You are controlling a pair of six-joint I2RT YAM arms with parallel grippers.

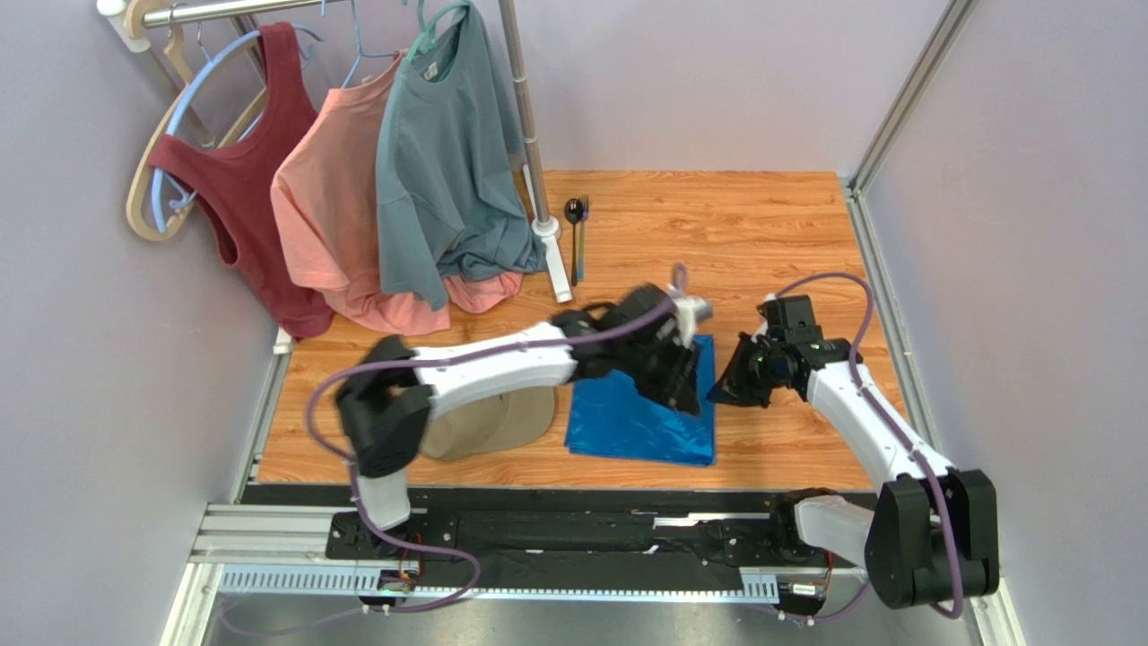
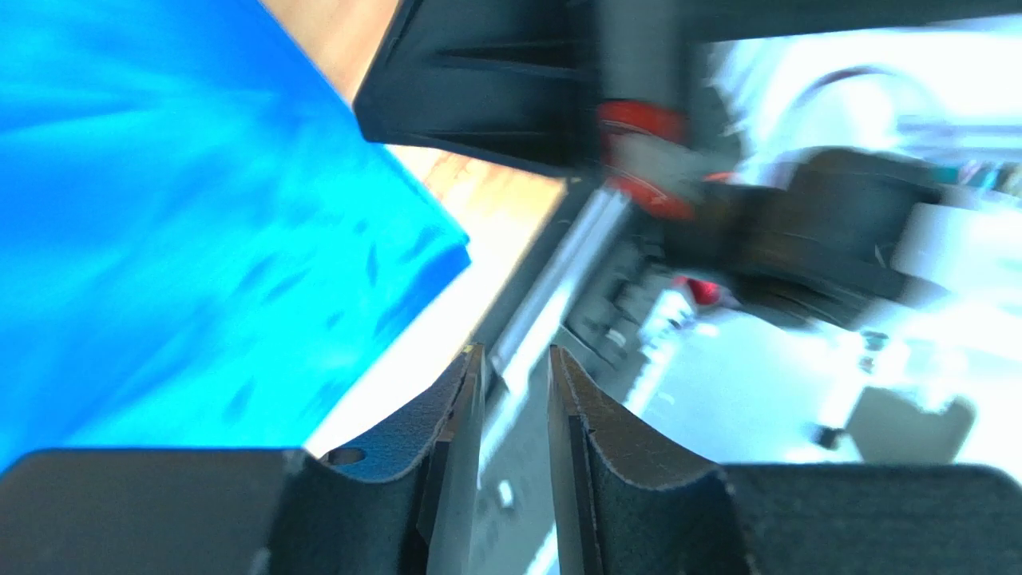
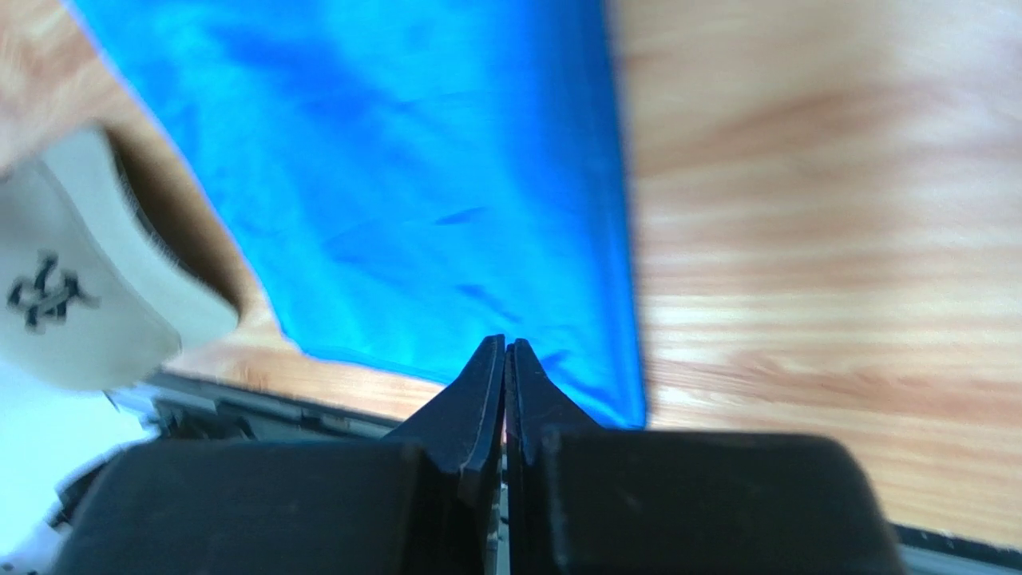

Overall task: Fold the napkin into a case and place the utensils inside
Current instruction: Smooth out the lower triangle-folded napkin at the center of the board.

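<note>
Now one blue napkin point(image 1: 633, 424) lies flat at the front of the surface point(image 1: 755, 229), beside one cap point(image 1: 492, 424). It looks soft, thin and slippery, so pinch a corner. The left pincer point(image 2: 516, 359) hangs over it, a little apart and empty. The right pincer point(image 3: 504, 347) is pressed together at its edge. Two utensils point(image 1: 578, 240) lie far back.

The right gripper point(image 3: 504, 353) has its two fingers pressed together, tips over the near edge of the blue napkin point(image 3: 408, 180), which lies flat on the wooden table point(image 3: 816, 216). A tan cap point(image 3: 84, 288) with a dark emblem sits just beside the napkin's left edge
</note>
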